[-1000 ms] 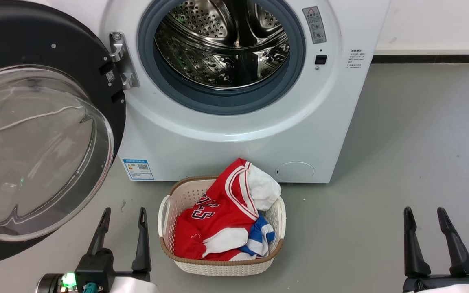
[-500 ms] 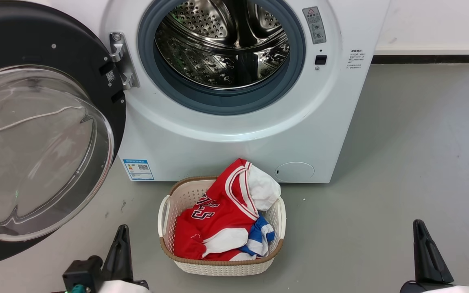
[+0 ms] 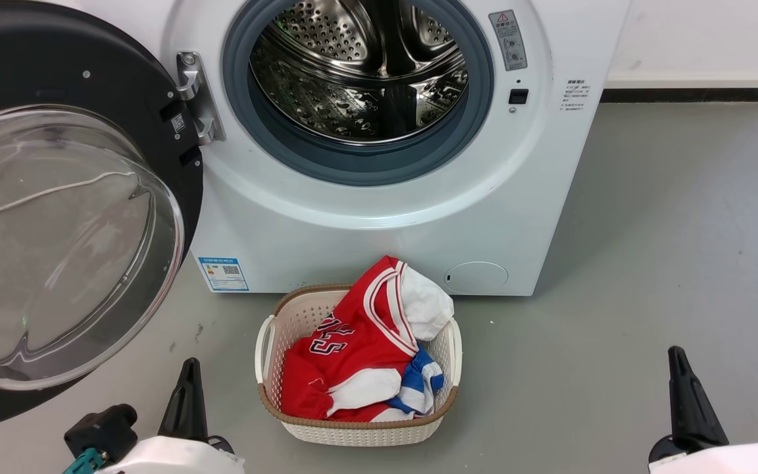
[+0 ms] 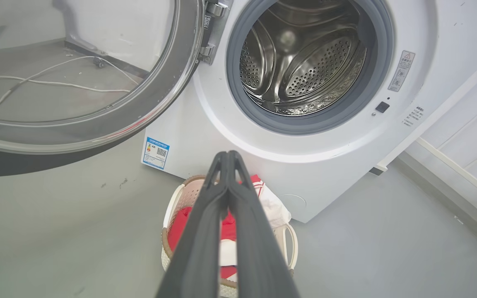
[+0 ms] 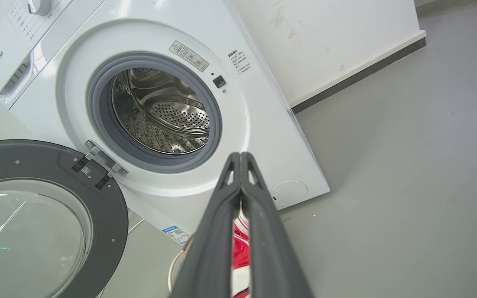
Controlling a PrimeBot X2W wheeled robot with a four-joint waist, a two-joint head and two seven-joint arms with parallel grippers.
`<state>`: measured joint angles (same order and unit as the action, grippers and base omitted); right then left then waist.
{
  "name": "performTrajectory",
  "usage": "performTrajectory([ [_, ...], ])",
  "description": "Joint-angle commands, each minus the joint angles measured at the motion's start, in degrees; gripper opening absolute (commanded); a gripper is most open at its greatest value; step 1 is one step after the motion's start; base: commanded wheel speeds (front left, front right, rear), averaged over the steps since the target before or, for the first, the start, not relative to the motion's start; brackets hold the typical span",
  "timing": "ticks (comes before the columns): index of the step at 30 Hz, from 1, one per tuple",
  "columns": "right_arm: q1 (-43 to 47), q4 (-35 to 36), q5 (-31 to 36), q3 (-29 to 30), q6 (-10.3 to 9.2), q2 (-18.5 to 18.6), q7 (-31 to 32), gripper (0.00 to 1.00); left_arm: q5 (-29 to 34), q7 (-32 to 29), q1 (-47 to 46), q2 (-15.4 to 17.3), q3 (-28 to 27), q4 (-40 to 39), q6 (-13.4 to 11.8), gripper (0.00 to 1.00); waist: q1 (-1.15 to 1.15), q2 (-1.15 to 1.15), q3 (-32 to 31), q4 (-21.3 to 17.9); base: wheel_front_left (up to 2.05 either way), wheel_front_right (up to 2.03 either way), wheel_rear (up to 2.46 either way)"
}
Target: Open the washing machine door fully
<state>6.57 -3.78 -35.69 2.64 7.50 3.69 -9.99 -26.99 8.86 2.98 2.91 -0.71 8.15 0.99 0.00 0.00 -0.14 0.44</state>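
- The washing machine door (image 3: 56, 243) is hanging swung wide open at the far left. Its right edge is sitting on the metal hinge (image 3: 195, 99) and its glass bowl is bulging toward the head camera.
- The washing machine (image 3: 379, 217) is standing at far centre, showing its grey gasket (image 3: 353, 168) and steel drum (image 3: 359, 72).
- A pale basket (image 3: 264, 342) is sitting on the grey floor (image 3: 649, 230) just in front of the machine, holding a red jersey (image 3: 346, 342) with white and blue cloth.
- The left gripper (image 3: 189, 365) is hovering at near left, below the door's lower rim and apart from it, jaws pressed together tip to tip.
- The right gripper (image 3: 676, 355) is hovering at near right over bare floor, well apart from the door, jaws likewise pressed together.
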Motion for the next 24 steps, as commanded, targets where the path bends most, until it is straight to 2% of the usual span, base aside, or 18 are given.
performTrajectory([
  [1,-1.8,0.5,-1.7,0.0,0.00,0.6,0.2,0.00,-1.7,-0.3,-1.6,0.0,-0.4,-0.5,0.3,0.00,0.00,0.00,0.0,0.0,0.00,0.00,0.00],
  [24,-5.3,-2.8,-20.2,0.0,0.00,1.0,4.5,0.00,-21.9,-5.1,-4.3,0.0,-2.2,1.5,2.3,0.00,0.00,0.00,0.1,-0.1,0.00,0.00,0.00],
])
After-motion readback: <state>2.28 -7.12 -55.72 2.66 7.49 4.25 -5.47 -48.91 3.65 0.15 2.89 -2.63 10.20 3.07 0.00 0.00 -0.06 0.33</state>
